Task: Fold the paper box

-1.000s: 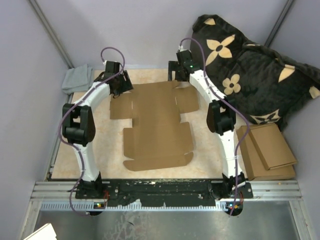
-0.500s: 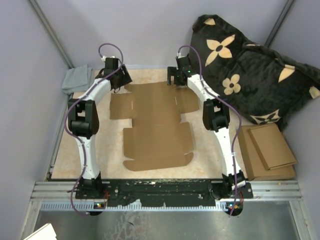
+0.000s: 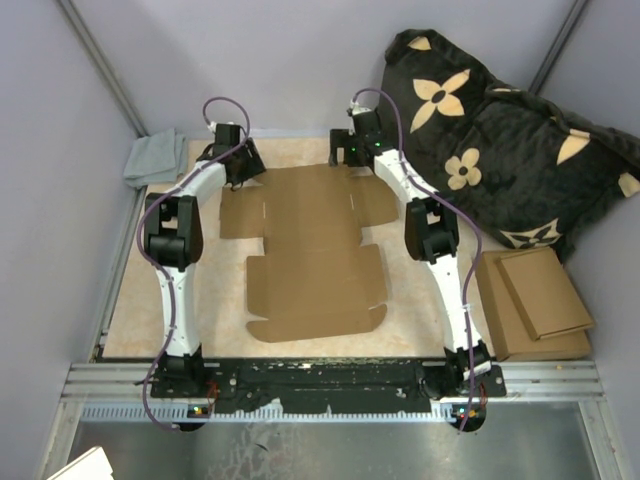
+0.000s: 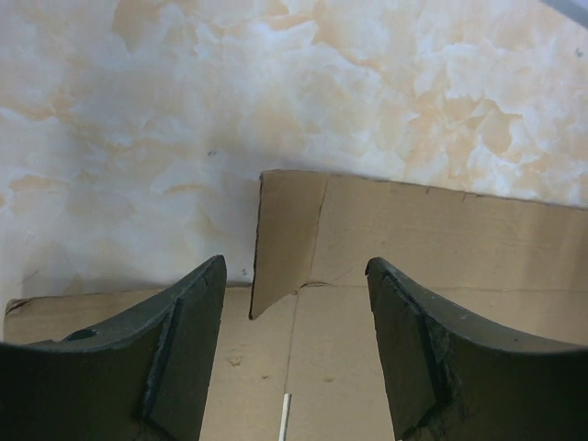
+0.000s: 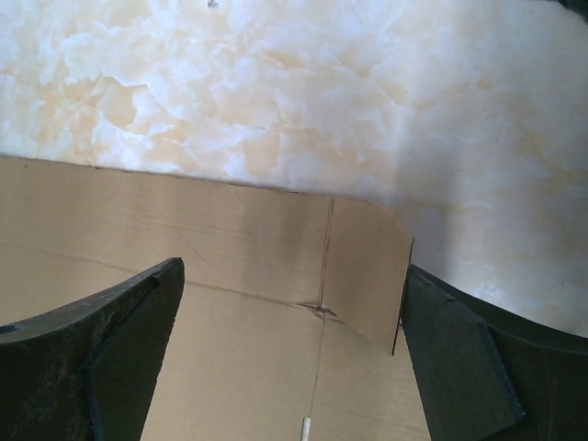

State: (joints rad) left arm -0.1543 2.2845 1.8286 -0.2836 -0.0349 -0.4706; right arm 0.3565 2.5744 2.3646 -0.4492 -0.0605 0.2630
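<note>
1. The paper box lay flat and unfolded on the marbled table, roughly at its middle, with 1 wide panel toward the far side and a narrower flapped panel toward the near edge.
2. The left gripper hung over the far-left corner of the paper box, and the right gripper hung over its far-right corner.
3. In the left wrist view, the left gripper's jaws were spread wide and gripped nothing. A small corner tab with a crease line showed between its 2 dark fingers, and bare table lay beyond it.
4. In the right wrist view, the right gripper's jaws were parted more widely and also held nothing. A rounded corner tab of the cardboard sat between its fingers.
5. Whether any finger touched the cardboard could not be told from either wrist view.
6. A grey cloth sat crumpled at the far-left corner of the table.
7. A dark cushion with tan flower shapes lay at the far right. Just near of it, a stack of flat cardboard pieces rested well apart from the paper box.
</note>
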